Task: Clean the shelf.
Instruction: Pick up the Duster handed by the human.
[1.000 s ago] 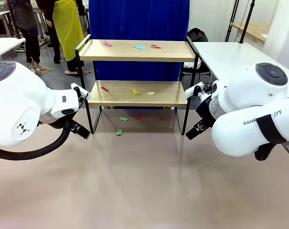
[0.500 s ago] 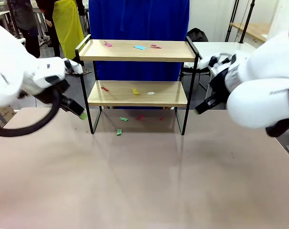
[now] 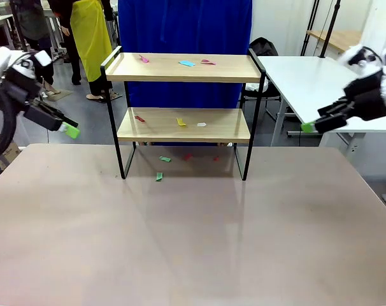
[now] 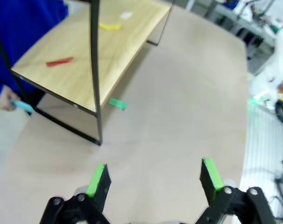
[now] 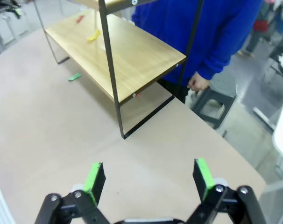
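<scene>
Frontally, top-board scraps (image 3: 187, 63) on shelf (image 3: 161, 67), wrist views, left pincer (image 4: 154, 169) and right pincer (image 5: 148, 167) apart

The small two-tier shelf (image 3: 167, 67) has two boards of pale wood with a faint straight grain and a smooth, matt finish. Its thin frame (image 5: 111, 70) is black metal with a dull satin coat. The wide beige bench (image 3: 193, 242) under it is smooth, with a slight sheen that gives back a soft reflection of the frame's legs. The flat green scrap (image 3: 159, 176) on the bench looks like thin paper or plastic; I cannot tell which. The left end effector (image 4: 153, 168) and the right end effector (image 5: 146, 168) are matt black, with bright green pads (image 4: 95, 179) that look rubbery. The person's blue garment (image 5: 216, 32) is matt cloth in soft folds.
</scene>
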Robot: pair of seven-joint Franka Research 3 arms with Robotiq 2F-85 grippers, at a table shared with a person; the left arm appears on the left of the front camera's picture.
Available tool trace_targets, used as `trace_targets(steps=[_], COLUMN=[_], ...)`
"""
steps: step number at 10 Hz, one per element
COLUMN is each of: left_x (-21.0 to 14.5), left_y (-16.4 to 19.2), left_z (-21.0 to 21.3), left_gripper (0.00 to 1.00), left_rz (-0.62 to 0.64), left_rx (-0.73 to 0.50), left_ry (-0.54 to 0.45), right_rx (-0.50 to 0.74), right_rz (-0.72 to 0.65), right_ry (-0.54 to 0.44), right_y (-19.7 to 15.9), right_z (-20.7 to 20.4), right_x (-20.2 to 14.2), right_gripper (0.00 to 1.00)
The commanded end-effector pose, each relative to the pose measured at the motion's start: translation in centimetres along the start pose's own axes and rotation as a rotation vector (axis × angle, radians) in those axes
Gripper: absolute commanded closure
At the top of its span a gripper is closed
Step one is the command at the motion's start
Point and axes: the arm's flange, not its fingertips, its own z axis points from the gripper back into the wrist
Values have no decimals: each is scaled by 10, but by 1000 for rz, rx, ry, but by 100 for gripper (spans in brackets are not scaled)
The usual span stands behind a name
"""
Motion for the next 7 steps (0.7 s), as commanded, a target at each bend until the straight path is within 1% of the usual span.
trace_targets(steps=[1, 2, 3, 6, 7], left_x=[-9, -12, -15, -15, -19], left_y=[45, 38, 21, 21, 32], left_z=[-13, -15, 0, 0, -3], left_gripper=[0, 0, 0, 0, 0], left_rz=[-41, -45, -25, -25, -35], left_rx=[-99, -53, -53, -53, -56], left_ry=[-29, 12, -36, -36, -11], right_rx=[93, 98, 38, 38, 38], right_rz=[-2, -26, 5, 5, 5], right_ry=[-105, -28, -45, -45, -45], right_y=[-45, -37, -22, -22, -22], right_z=[-15, -17, 2, 2, 2], right_x=[-19, -21, -21, -21, -21], right_gripper=[0, 0, 0, 0, 0])
